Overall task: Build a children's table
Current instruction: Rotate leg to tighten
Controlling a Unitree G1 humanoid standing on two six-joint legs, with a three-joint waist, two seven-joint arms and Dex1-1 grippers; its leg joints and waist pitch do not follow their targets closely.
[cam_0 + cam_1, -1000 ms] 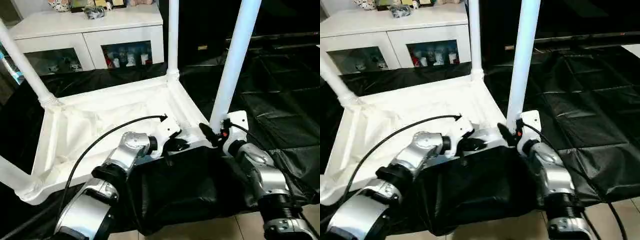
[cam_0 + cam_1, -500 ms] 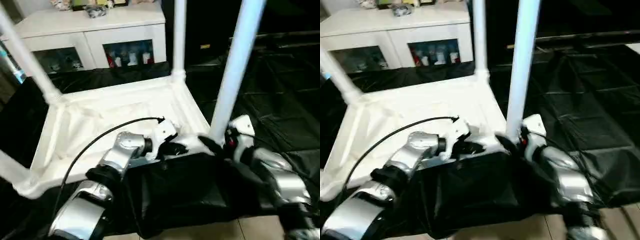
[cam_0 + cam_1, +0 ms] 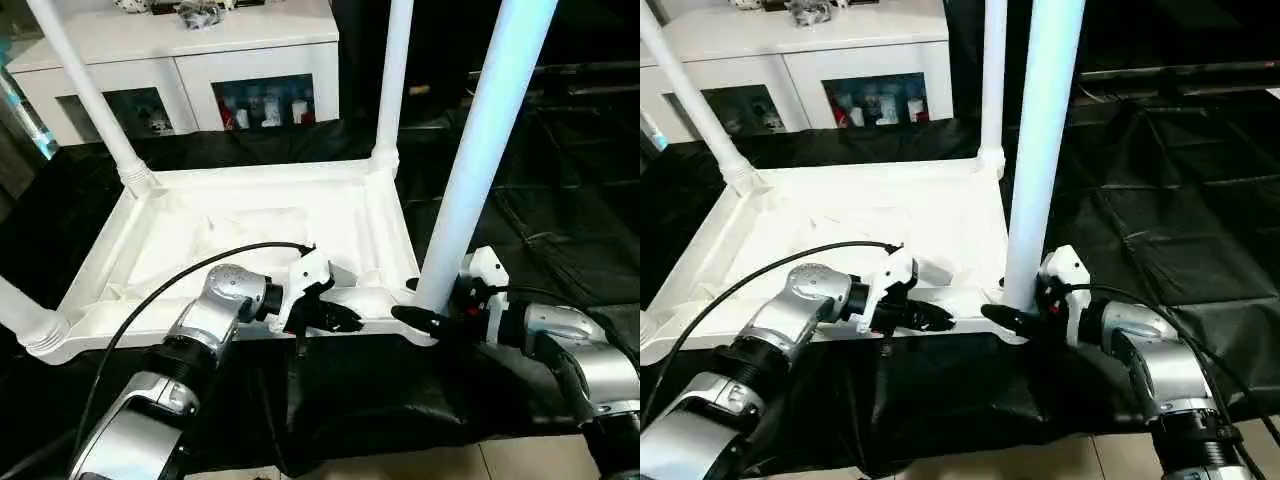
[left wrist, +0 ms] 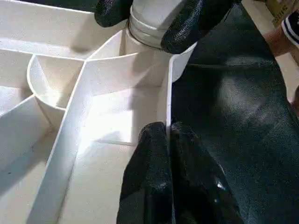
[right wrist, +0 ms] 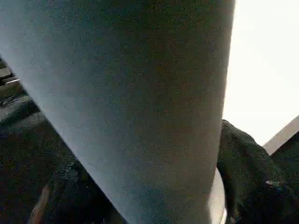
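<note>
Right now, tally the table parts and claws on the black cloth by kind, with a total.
Upside-down tabletop: 1
White tubular legs standing in corner sockets: 4
Claws, left claw pinching the near rim, right claw around the near-right leg's base: 2
Total: 7

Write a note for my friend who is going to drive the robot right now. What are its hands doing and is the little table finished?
Left tool: shut on the near rim of the table top.
Right tool: fingers around the base of the near-right leg, at its corner socket.
The table top lies upside down on the black cloth, ribs up, with all four legs standing in the corner sockets.
Left to do, probably: check the near-right leg is seated, let go, turn the table upright.
</note>
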